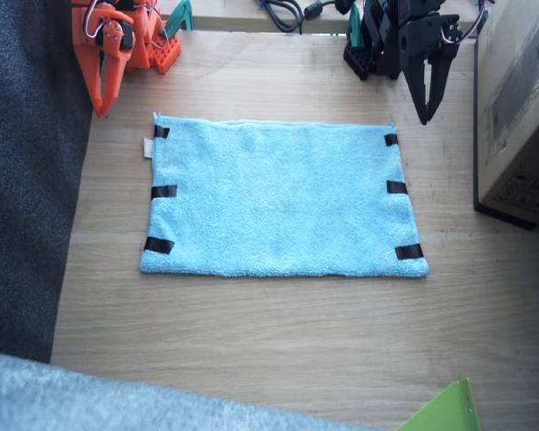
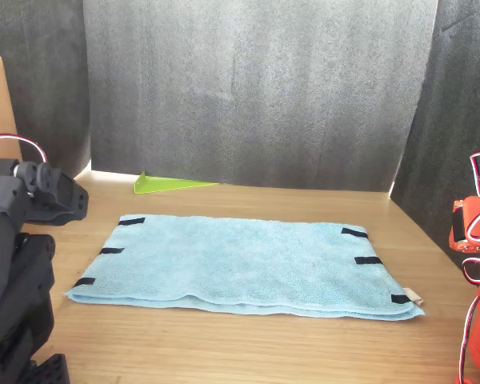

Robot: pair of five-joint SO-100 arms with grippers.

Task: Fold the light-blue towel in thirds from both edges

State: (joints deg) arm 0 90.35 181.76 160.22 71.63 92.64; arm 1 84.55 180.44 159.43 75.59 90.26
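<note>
Light-blue towel [image 1: 278, 199], a fluffy rectangular microfibre cloth, lies spread flat on your pale wooden counter [image 1: 278, 341], below and between both sets of jaws. Each short edge carries three black tape strips [image 1: 163, 191], and a small white tag [image 1: 148, 147] sticks out at the corner nearest your right arm. Your orange right gripper [image 1: 100, 106] hangs tip-down just beyond that tagged corner, its jaws drawn together and holding nothing. Your black left gripper [image 1: 427, 109] points down just past the opposite far corner, jaws nearly closed, also empty. A brown cardboard box [image 1: 519, 108] stands outboard of the left jaws, and a lime-green wedge [image 2: 170, 184] lies well beyond the towel's far long side.
</note>
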